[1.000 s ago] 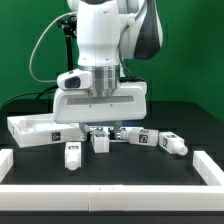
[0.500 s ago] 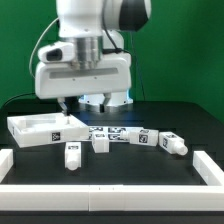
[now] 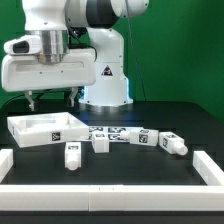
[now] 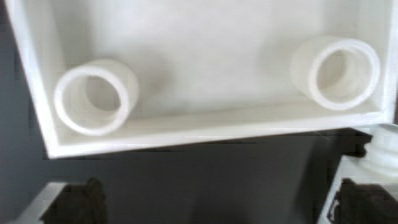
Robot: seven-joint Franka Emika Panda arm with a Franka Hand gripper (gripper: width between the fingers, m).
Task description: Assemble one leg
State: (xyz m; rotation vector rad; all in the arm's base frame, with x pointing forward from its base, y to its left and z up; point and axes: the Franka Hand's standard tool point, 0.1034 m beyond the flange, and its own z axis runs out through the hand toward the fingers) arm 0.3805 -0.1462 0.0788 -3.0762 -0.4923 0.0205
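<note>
Hovering open and empty, our hand [image 3: 52, 100], large white tray-shaped panel [image 3: 32, 135] at its six o'clock, small white tagged leg [image 3: 72, 154] at the panel's five o'clock.

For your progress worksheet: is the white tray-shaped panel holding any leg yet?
Empty where seen: both round sockets in the panel are bare in the wrist view; one leg stands outside it.

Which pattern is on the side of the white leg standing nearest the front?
A black-and-white square tag on the leg; the exterior view shows it best.
</note>
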